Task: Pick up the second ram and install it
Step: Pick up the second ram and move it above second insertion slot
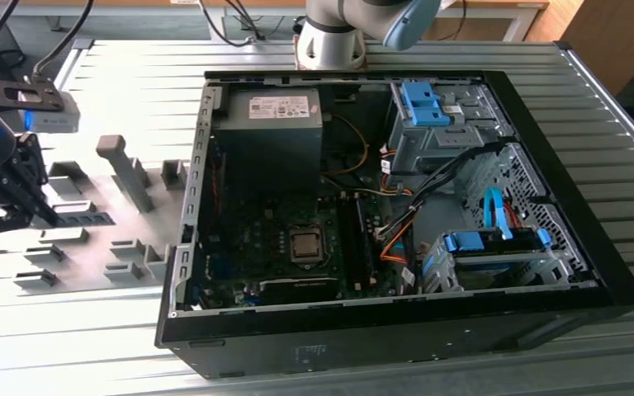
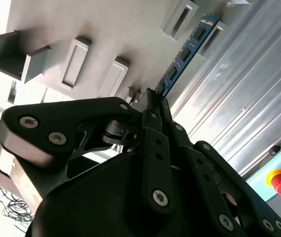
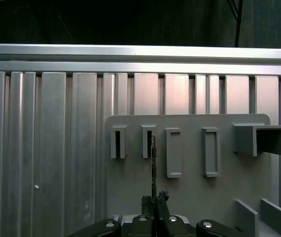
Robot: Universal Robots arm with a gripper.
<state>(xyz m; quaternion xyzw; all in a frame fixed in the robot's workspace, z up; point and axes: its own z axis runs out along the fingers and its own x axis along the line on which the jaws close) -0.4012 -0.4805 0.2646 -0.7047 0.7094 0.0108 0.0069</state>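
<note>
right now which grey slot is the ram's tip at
The short grey plastic slot beside the longer ones; the dark blue-green memory stick ends there.

No legible text anywhere. Power supply (image 1: 267, 153) carries white label (image 1: 278, 106), print too small to read.

Exterior view: daylight is spread evenly; glare is thrown off the table (image 1: 63, 346); the case (image 1: 405, 338) interior is left dim.
Second wrist view: the end effector (image 2: 153, 98) is shown dark and soft; the ram (image 2: 185, 52) is lit sharply.
First wrist view: the background is lost in black.
</note>
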